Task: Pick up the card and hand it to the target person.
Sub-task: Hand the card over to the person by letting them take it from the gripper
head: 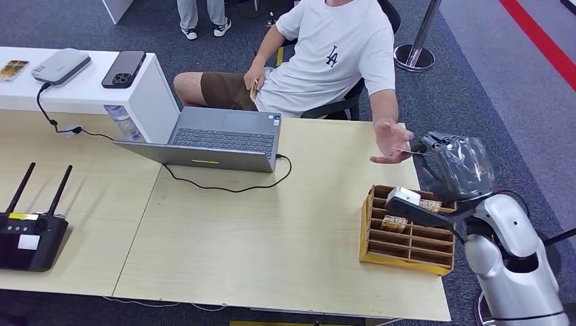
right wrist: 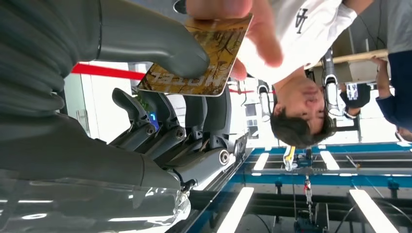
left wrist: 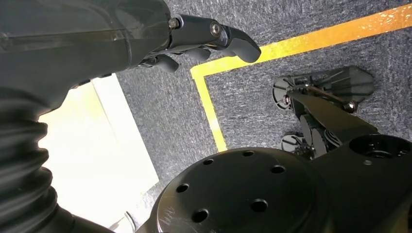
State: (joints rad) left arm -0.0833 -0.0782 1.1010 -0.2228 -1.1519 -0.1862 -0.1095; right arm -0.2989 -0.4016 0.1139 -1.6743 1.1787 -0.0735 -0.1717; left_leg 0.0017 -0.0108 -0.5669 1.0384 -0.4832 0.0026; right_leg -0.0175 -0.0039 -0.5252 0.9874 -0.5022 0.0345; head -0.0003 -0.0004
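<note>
The card (right wrist: 201, 56), gold-brown with print, is pinched between the thumb and the fingers of my right hand (right wrist: 145, 121). A person's fingers (right wrist: 221, 7) touch its far end. In the head view my right hand (head: 454, 166), wrapped in clear plastic, is raised past the table's right edge. It holds the card (head: 416, 152) edge-on against the outstretched palm (head: 392, 141) of the seated person in a white T-shirt (head: 333, 58). My left hand (left wrist: 204, 41) hangs over grey carpet, holding nothing, its fingers loosely bent.
A wooden card rack (head: 406, 231) with several cards stands at the right end of the wooden table (head: 272, 238). A grey laptop (head: 224, 139) with its cable sits mid-table and a black remote controller at the left. A stanchion base (head: 414, 58) stands behind the person.
</note>
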